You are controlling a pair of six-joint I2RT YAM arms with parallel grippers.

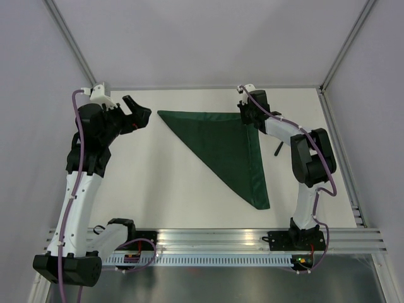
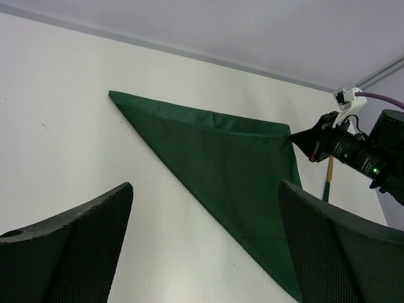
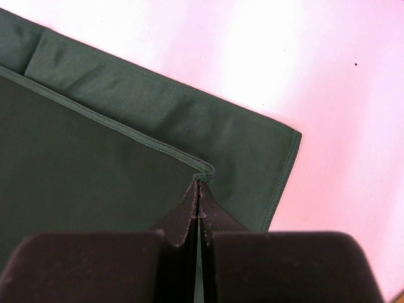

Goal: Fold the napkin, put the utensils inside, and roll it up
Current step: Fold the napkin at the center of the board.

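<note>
Shows, from the overhead camera alone, the whole white table (image 1: 189, 202), with the napkin (image 1: 230, 148) lying flat toward the far right, folded into a dark green triangle: long edge running diagonally from the far left tip to the near right, straight edge on the right, point toward the near rail. Places the left arm (image 1: 79, 189) well apart from the cloth, off its left tip, and the right arm (image 1: 309, 158) just beside the cloth's right edge.

Reveals, only from the right wrist, two layers of cloth at the far right corner, the upper hem set slightly in from the lower. Catches there the right gripper (image 3: 197, 189) clenched at the upper layer's corner, with barely a hairline left between the jaws. Confirms from the left wrist the same grip, seen side-on at the triangle's corner.

Finds the left gripper (image 1: 137, 110) released, fingers (image 2: 76, 246) spread wide, holding nothing and facing the cloth.

Picks out the utensils (image 2: 329, 177) only faintly: a thin stick, yellow-orange above and dark below, on the table just past the cloth's right edge, partly hidden behind the right gripper in the left wrist view. Reduces them, from overhead, to a short dark sliver between cloth and right arm.
</note>
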